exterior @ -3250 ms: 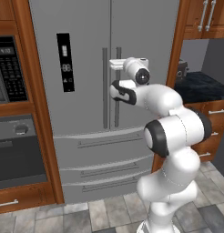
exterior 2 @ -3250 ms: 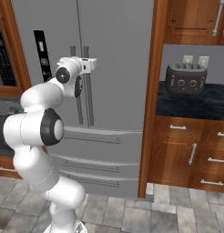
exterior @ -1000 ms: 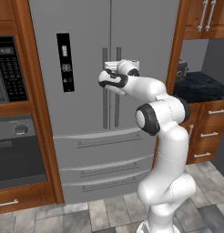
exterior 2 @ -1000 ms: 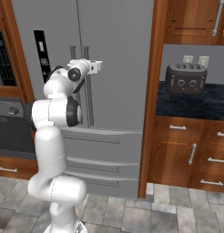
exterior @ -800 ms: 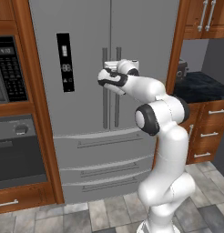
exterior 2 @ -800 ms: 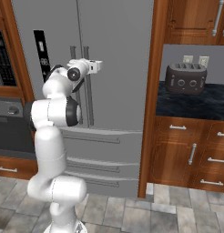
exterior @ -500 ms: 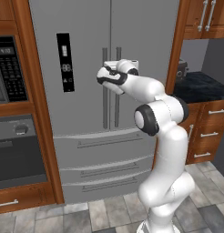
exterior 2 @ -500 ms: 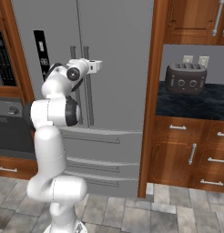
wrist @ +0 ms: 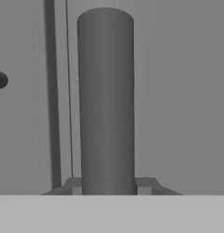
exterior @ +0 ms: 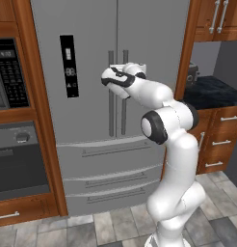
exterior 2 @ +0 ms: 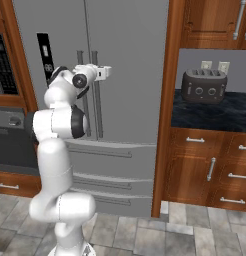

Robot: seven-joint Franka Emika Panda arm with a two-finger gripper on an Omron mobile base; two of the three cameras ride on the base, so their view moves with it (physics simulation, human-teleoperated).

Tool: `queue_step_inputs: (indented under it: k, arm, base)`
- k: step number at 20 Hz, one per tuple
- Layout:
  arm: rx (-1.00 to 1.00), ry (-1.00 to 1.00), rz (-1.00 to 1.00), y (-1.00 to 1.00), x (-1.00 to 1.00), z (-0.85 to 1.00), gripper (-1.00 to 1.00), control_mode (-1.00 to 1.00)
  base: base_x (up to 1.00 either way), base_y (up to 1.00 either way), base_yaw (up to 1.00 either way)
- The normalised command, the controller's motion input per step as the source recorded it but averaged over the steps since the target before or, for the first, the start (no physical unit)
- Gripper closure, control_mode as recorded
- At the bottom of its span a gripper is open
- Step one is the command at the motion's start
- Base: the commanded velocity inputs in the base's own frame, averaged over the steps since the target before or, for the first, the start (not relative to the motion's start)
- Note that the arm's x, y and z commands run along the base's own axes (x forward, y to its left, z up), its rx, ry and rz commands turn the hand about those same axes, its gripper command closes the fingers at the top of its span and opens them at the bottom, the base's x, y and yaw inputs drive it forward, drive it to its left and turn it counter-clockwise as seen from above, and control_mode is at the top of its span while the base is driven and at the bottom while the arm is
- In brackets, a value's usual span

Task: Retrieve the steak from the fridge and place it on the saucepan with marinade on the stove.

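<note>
The fridge (exterior: pixel 91 111) is shown at frame centre with both doors shut. The tool (wrist: pixel 107 190) is seen closed around the right door's bar handle (wrist: pixel 105 100), near the top of that handle.

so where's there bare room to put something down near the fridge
The dark counter right of the fridge has bare top beside the toaster, toward its right end and front edge. It is tight at the fridge's middle handles, where the gripper is shut on one.
</note>
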Motion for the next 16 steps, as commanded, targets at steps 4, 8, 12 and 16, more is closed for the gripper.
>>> queue_step_inputs:
  k: [4,8,12,16]
  arm:
    - [0.00,0.00,0.00,0.00,0.00,0.00,1.00,-1.00]
    - [0.00,0.00,0.00,0.00,0.00,0.00,1.00,-1.00]
    - [0.00,0.00,0.00,-0.01,-0.03,0.00,1.00,-1.00]
    - [0.00,0.00,0.00,-0.18,-0.43,0.00,1.00,-1.00]
  base:
    - [0.00,0.00,0.00]
    - [0.00,0.00,0.00]
    - [0.00,0.00,0.00]
    - [0.00,0.00,0.00]
